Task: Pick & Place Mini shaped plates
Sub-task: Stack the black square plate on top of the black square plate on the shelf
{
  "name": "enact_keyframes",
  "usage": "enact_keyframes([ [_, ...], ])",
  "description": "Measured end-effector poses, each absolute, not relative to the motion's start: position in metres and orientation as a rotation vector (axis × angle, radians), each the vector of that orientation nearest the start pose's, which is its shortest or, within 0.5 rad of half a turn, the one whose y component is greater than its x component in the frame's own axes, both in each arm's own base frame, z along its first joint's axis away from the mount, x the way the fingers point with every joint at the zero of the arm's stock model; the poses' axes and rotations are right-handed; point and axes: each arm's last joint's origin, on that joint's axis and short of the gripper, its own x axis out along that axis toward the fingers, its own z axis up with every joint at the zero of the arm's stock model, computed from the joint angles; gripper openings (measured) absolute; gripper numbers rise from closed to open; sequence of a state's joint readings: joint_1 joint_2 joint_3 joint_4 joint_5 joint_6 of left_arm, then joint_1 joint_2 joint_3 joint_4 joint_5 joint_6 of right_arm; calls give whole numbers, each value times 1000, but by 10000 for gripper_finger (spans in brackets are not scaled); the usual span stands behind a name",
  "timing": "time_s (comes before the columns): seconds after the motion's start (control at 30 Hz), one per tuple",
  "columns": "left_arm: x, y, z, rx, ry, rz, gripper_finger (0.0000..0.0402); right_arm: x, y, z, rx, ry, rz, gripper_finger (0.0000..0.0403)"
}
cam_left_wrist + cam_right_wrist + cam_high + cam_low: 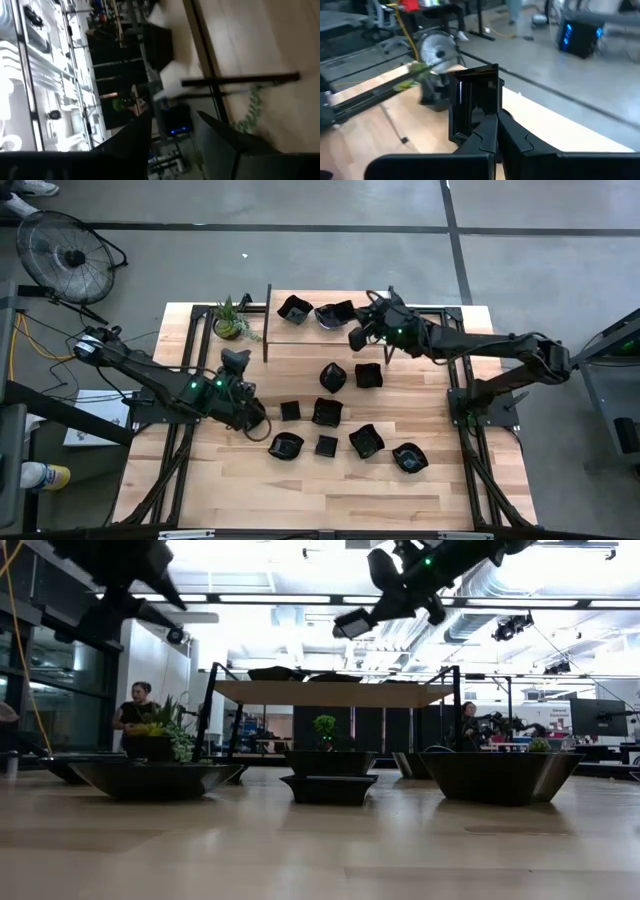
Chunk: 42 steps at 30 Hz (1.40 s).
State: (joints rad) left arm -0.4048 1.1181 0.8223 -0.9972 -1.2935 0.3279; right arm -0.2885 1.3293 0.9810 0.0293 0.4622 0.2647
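**Black plates across tabletop and shelf, one in the right gripper**

The plates are small, glossy and black, with varied outlines: square, wavy-rimmed, rounded. In the right wrist view one squarish plate point(472, 102) stands on edge, pinched by its rim between the closed fingers of the right gripper point(496, 120). From above, that gripper point(360, 336) hangs over the shelf point(275, 330) at the back of the tabletop point(470, 480).

Counted from above, two plates sit on the shelf point(294, 308) point(334, 313). Nine lie on the tabletop: two in a pair near the middle point(333, 376) point(368, 375), three below them point(290, 410) point(327, 412), and four in the front row point(286, 446) point(326, 445) point(366, 441) point(408, 457). With the held one that makes twelve. All lie apart from one another.

The left gripper point(256, 418) is over the tabletop just beside the small square plate of the second row; its wrist view shows the two fingers point(137, 135) partly open with nothing between them.

One potted plant point(230, 320) stands at the shelf's left end. One fan point(62, 252) stands on the floor beyond the tabletop's left corner. In the low view, two people show in the room behind.
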Motion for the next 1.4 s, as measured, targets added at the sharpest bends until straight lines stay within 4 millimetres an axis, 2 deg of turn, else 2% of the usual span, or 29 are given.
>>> enact_keyframes([
  [0.27, 147, -49, 230, 1241, 891, 665, 149, 262, -125, 290, 382, 313, -915, 0],
  [0.5, 133, -55, 243, 1133, 773, 592, 149, 241, -150, 288, 506, 362, -892, 0],
  [0.67, 125, -53, 256, 969, 673, 560, 149, 230, -162, 284, 552, 405, -901, 0],
  [0.87, 119, -49, 268, 867, 603, 523, 149, 225, -166, 282, 574, 433, -901, 0],
  [1.23, 120, -50, 273, 791, 558, 478, 149, 224, -164, 279, 615, 464, -868, 0],
  [1.4, 121, -53, 277, 738, 529, 366, 149, 220, -169, 279, 637, 461, -862, 0],
])
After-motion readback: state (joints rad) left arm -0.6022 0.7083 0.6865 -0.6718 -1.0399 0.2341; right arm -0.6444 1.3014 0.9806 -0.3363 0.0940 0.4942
